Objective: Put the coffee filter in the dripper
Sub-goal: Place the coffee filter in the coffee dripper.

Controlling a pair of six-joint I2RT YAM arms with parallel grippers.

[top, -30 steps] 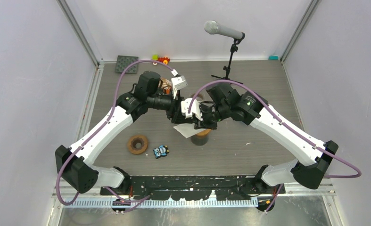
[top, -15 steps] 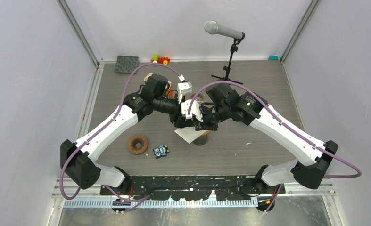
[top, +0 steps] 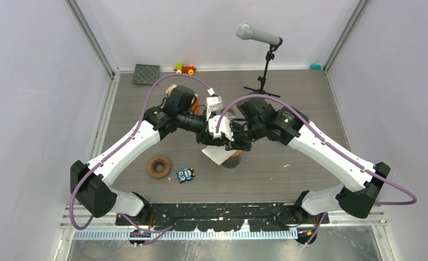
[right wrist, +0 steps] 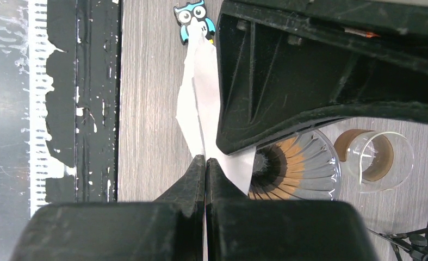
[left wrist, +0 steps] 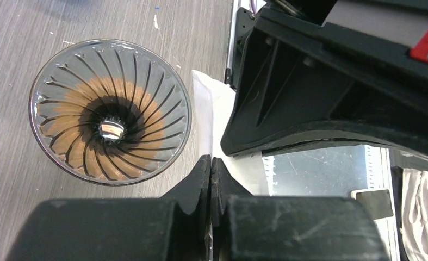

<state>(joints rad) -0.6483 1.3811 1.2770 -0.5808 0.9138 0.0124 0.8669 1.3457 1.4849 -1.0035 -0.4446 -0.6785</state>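
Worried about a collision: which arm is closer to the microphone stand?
Right. The right arm has its wrist just on the near side of the microphone stand; the left arm reaches in from farther left.

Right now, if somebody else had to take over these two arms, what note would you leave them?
Left gripper: shut, apparently pinching one edge of the coffee filter.
Right gripper: shut on the same filter, which is held folded flat between the two arms.
Dripper: empty and upright, right next to the filter.
Done: the filter is picked up and sits by the dripper.
To do: spread the filter into a cone, lower it into the dripper, then let go.
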